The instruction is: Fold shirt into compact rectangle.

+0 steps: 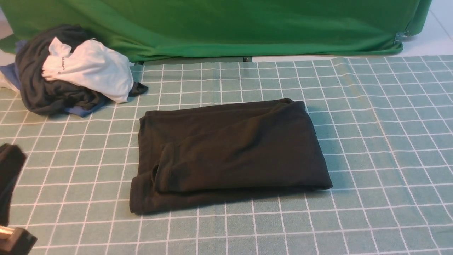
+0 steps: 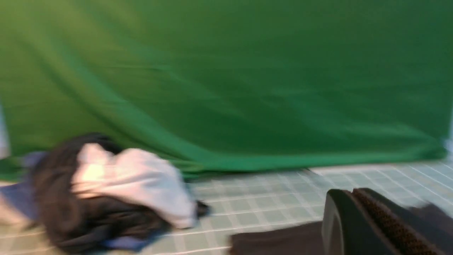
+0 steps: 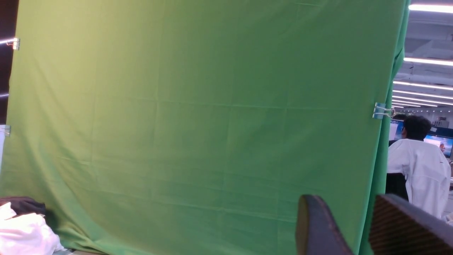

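mostly cropped, left gripper [image 2: 357,212] looks closed, empty; right gripper [image 3: 357,226] slightly parted; shirt [image 1: 226,152] folded.

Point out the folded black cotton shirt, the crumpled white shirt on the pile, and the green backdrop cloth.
Folded black cotton shirt [image 1: 230,152], front view, middle of its top layer.
Crumpled white shirt [image 1: 93,69], front view, its upper surface.
Green backdrop cloth [image 1: 226,24], front view, its middle stretch.

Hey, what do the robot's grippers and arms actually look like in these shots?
The left gripper has black, curved fingers lined with brown, grid-textured pads. The right gripper matches: dark fingers and a brown textured pad. The front view shows only a blurred black left arm piece with a metallic part below.
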Motion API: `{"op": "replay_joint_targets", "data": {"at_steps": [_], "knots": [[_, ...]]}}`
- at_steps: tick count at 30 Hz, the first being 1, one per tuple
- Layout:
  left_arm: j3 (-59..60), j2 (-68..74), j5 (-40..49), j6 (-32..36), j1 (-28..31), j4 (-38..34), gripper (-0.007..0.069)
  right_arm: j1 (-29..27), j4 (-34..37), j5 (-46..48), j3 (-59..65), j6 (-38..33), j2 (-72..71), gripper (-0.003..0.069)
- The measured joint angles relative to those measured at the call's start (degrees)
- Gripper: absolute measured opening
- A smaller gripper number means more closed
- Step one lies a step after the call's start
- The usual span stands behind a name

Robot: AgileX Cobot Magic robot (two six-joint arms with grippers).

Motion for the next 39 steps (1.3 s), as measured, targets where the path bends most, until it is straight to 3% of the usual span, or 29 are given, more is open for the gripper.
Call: {"op": "replay_joint_targets", "data": {"at_steps": [7, 15, 39], "knots": [[9.09, -8.54, 2.13, 0.07, 8.05, -0.19, 0.0015, 0.0, 0.0, 0.0, 0.0, 0.0, 0.0, 0.0238], [9.16, -8.82, 11.9, 0.25, 8.21, 2.31, 0.0015, 0.0, 0.0, -0.06, 0.0, 0.0, 0.0, 0.0238], [9.16, -8.82, 12.28, 0.25, 8.21, 1.67, 0.0016, 0.0, 0.0, 0.0, 0.0, 0.19, 0.0, 0.0238]]}}
